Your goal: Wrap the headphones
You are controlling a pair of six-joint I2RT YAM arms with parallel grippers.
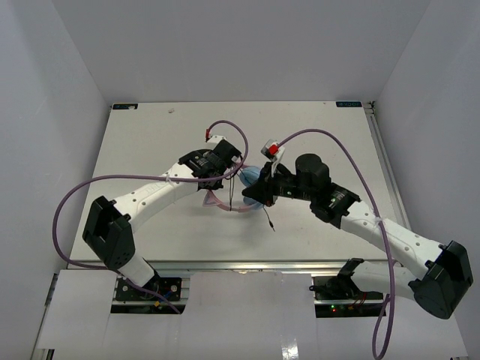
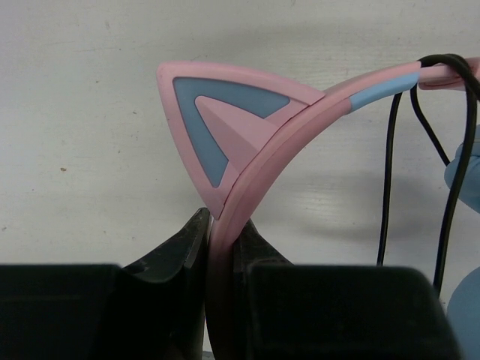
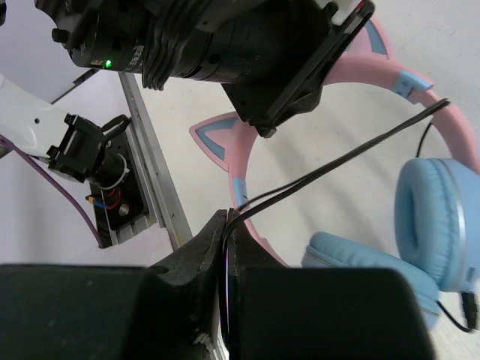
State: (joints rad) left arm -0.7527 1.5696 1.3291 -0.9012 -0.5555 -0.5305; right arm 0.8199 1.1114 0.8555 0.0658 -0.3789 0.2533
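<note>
Grip check, near to far. In the overhead view both arms reach from their bases at lower left and lower right to the middle of the table [image 1: 150, 135], where the two wrists sit close together.

Left gripper [image 2: 221, 225]: the jaws are pressed onto the pink headband [image 2: 300, 112], pinching it just beneath the base of one cat ear [image 2: 217, 120]. The band arcs away from the fingers toward 2 o'clock. There the black cable [image 2: 384, 202] is draped over it and hangs down in strands.

Right gripper [image 3: 227, 217]: the jaws are pressed together on the cable, pinching it at the tips. From the pinch the cable runs straight toward 2 o'clock and crosses the headband. The light-blue ear cups [image 3: 431, 217] lie beyond, at 3 to 4 o'clock.

Headphones [image 1: 251, 178]: located at table centre, between the two grippers. The plug end [image 1: 271, 226] of the cable trails free toward 5 o'clock.

Probable faults from this state:
- Cable slip. The cable is thin and is held only at the fingertips, so any added tension may draw it out of the pinch.
- Band rotation. A pull on the cable loads the headband sideways, and the narrow band may twist or slide in the left pinch.
- Turn loss. Slack lets the draped cable slide along the curved band toward an ear cup.
- Wrist contact. The wrists work close together, so a wide winding sweep risks collision.
- Plug snag. The loose end may catch on a finger.
</note>
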